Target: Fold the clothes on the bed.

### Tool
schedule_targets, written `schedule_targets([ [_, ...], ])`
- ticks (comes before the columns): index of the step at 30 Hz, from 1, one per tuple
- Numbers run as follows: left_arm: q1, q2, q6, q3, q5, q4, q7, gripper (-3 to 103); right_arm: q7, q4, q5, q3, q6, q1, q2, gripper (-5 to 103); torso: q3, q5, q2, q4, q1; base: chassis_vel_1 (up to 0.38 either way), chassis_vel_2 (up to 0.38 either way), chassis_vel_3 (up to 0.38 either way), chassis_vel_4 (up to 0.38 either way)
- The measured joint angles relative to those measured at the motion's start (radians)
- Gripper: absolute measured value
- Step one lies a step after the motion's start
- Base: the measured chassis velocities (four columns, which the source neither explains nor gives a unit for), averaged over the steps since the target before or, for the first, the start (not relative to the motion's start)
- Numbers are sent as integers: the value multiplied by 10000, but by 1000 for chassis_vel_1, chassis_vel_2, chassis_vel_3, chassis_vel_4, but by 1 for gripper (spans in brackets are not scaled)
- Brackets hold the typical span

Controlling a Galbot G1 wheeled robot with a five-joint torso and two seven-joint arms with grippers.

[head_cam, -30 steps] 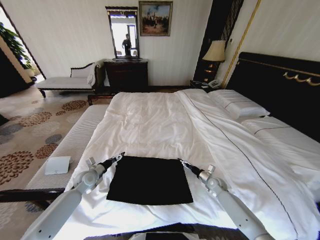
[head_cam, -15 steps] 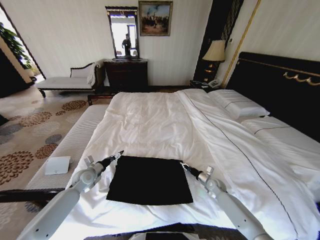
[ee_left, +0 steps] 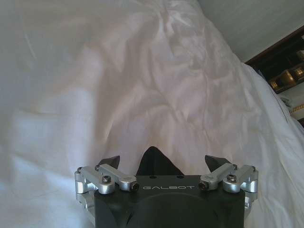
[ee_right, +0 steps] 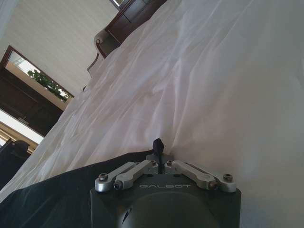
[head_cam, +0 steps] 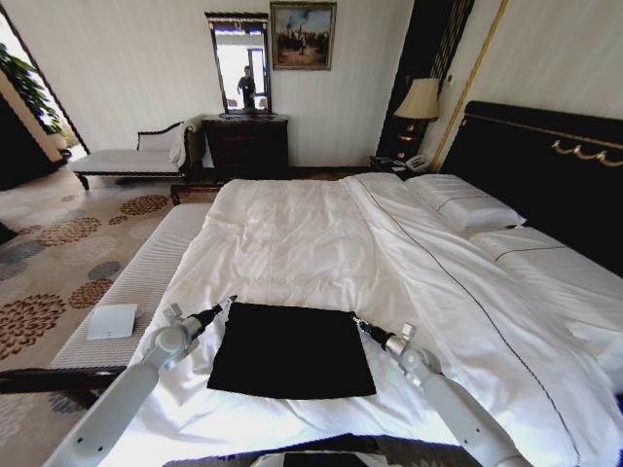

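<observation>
One black soft-fabric garment folded into a rectangle lies on the near part of one large bed with a white duvet and dark headboard, flanked by two metal claws, the left claw and the right claw. Two white pillows sit at the far right, a nearer one and a farther one. Farther off are one cream-shaded table lamp, one framed painting, one wall mirror, one dark wooden dresser, and one pale upholstered chaise at the far left.
</observation>
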State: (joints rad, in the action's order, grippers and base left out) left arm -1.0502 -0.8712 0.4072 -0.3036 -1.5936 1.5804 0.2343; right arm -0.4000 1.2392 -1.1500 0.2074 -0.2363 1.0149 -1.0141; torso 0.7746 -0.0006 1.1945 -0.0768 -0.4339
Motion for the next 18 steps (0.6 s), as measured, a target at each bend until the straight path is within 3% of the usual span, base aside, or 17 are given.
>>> schedule_targets([
  [10, 493, -406, 175, 347, 198, -780, -392, 103, 85, 56, -7, 2, 0, 4, 113, 1, 0, -1, 0, -1, 0, 0, 0, 0, 0],
  [18, 1011, -612, 244, 829, 394, -1330, -560, 93, 155, 32, -27, -1, 8, -74, 26, 1, 0, 0, 0, -1, 0, 0, 0, 0, 0],
])
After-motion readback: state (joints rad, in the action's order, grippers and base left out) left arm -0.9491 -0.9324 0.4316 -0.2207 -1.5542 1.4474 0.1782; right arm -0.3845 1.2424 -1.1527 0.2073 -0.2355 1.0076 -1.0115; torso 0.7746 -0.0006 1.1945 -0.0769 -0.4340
